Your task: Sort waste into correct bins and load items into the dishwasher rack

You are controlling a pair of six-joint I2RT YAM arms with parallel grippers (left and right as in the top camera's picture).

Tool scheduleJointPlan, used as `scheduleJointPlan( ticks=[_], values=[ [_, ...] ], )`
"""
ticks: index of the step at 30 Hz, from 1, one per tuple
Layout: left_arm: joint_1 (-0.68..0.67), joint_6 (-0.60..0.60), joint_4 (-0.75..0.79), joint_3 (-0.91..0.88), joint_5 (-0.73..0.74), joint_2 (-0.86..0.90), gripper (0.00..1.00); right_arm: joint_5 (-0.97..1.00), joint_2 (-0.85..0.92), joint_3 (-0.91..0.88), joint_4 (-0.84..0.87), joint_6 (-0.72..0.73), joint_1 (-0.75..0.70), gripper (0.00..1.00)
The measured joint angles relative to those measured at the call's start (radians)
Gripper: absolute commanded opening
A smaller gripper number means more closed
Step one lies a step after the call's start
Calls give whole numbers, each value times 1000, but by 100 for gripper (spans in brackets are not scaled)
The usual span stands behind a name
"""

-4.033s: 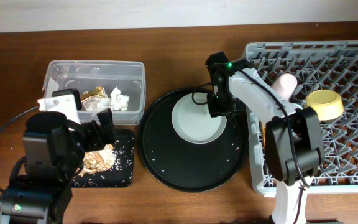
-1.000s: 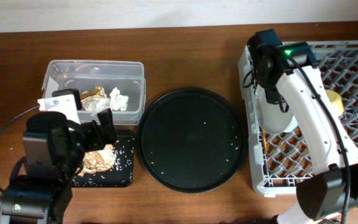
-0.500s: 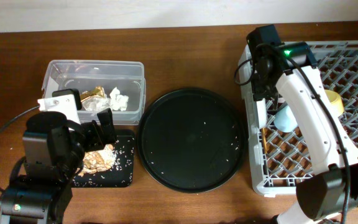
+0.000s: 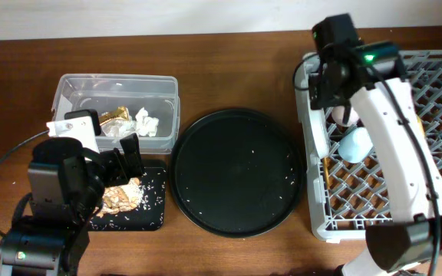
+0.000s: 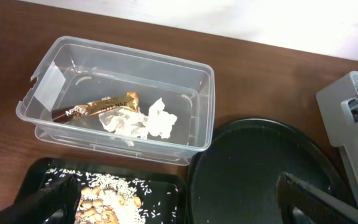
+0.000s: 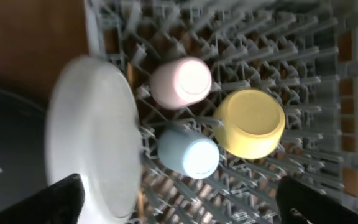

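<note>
My right gripper (image 6: 185,208) hangs open over the left side of the grey dishwasher rack (image 4: 436,153), holding nothing. The pale plate (image 6: 95,134) stands on edge by the rack's left wall, close to the left finger. Beside it sit the pink cup (image 6: 180,82), the blue cup (image 6: 188,152) and the yellow bowl (image 6: 250,123). A chopstick (image 4: 326,175) lies on the lattice. My left gripper (image 5: 182,199) is open and empty above the black tray (image 4: 150,211) with food scraps (image 5: 107,202). The clear tub (image 5: 61,56) holds the wrapper (image 5: 104,106) and tissue (image 5: 145,121).
A large round black tray (image 4: 236,172) with a few rice grains lies between the two bins and the rack. The table's far edge runs along a pale wall. The right arm (image 4: 382,123) covers part of the rack from above.
My right gripper has opened and let go of the plate, which now stands in the rack. The right arm has drawn back toward the far edge. The left arm has not moved.
</note>
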Motion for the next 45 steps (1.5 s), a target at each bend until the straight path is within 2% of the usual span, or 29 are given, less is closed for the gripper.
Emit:
scheduleJointPlan(
  ticks=[5,6,9,10,14,18,24,27,35,41,45],
  values=[
    [0,0,0,0,0,0,99,-219,-57,48,-29,2,0,98],
    [0,0,0,0,0,0,99,-269,-66,50,-39,2,0,91],
    [0,0,0,0,0,0,99,-400,-74,51,-69,-5,0,8],
    [0,0,0,0,0,0,99,-432,-74,50,-76,-7,0,4],
    [0,0,0,0,0,0,99,-531,-74,32,-89,-6,0,4],
    [0,0,0,0,0,0,99,-575,-74,-66,-53,-7,0,4],
    [0,0,0,0,0,0,99,-590,-74,-277,129,-7,0,4],
    [0,0,0,0,0,0,99,-561,-73,-331,168,-5,0,4],
    [0,0,0,0,0,0,99,-335,-72,-341,178,81,-68,4],
    [0,0,0,0,0,0,99,-308,-72,-341,164,101,-145,4],
    [0,0,0,0,0,0,99,-309,-72,-319,118,99,-147,4]
  ],
)
